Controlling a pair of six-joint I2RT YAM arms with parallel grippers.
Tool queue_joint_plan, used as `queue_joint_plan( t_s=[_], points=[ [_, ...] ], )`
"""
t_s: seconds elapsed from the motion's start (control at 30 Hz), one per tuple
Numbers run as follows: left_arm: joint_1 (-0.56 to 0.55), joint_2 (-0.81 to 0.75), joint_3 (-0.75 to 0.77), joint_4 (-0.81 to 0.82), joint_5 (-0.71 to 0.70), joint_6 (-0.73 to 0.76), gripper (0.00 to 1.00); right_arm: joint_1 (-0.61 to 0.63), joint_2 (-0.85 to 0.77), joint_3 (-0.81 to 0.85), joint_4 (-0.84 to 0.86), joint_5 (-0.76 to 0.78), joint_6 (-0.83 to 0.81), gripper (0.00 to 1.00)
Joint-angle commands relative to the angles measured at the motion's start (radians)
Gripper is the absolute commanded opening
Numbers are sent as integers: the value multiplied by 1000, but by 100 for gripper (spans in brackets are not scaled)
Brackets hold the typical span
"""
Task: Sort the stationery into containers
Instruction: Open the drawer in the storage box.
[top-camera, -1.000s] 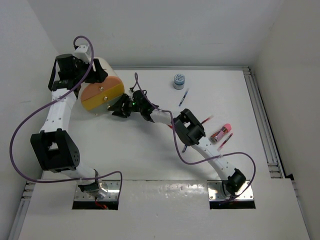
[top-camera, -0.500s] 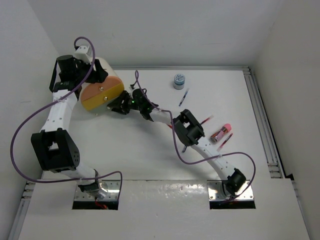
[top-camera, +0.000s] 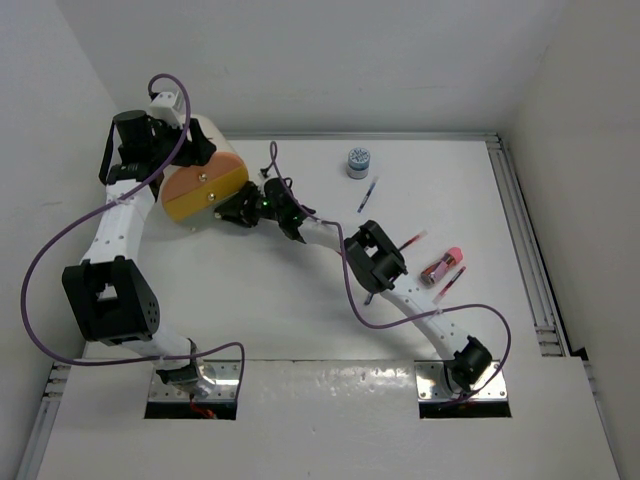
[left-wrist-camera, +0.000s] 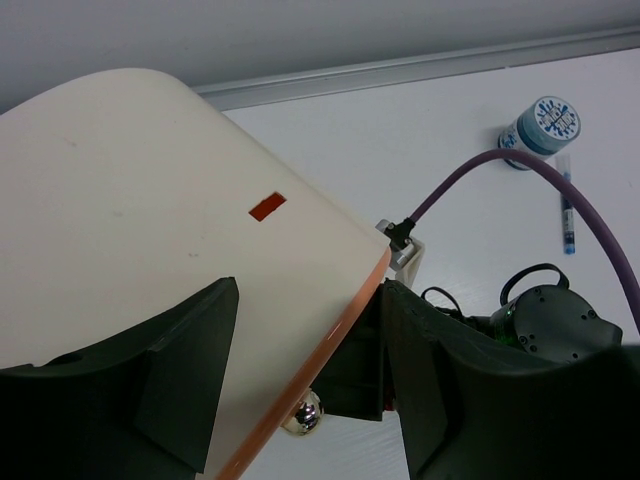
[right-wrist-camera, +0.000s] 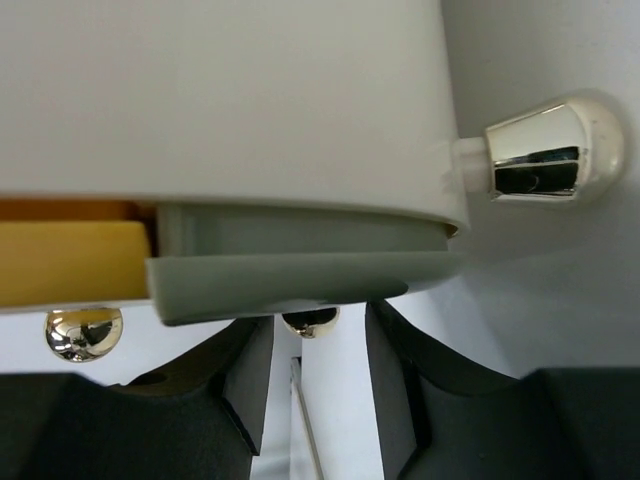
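1. Step in hand: as I judge it, opening a drawer of the small cabinet by its knob. The left claw has its two fingers spread wide at the top of the cream cabinet, by its front edge. It steadies the cabinet at the far left of the desk, with the orange and yellow drawer fronts turned towards the right arm.
2. The right claw sits just at the knob of the lowest, grey-green drawer. In its own wrist view the cream cabinet wall fills the top of the picture. Its fingers stand close together with the drawer's shiny knob between their tips. I cannot tell whether the fingers are clamped on it.
3. Most of the stationery lies well apart from the cabinet, on the right half of the desk:
   - a blue pen just below the small blue-and-white tub;
   - a red pen;
   - a short red piece with a pink end;
   - another red pen beside it.
4. Next move, as a judgement: the right claw must pull the drawer out by its knob. The left claw must keep the cabinet steady while the drawer is pulled.
5. After that, the right arm faces a long reach back for the remaining pieces.
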Motion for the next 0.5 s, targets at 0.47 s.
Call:
queue_joint_plan(
  t_s=[0.47],
  points=[
    [31,24,-37,-105,-5,2,65,25,39,69,48,30,-15,33]
  ],
)
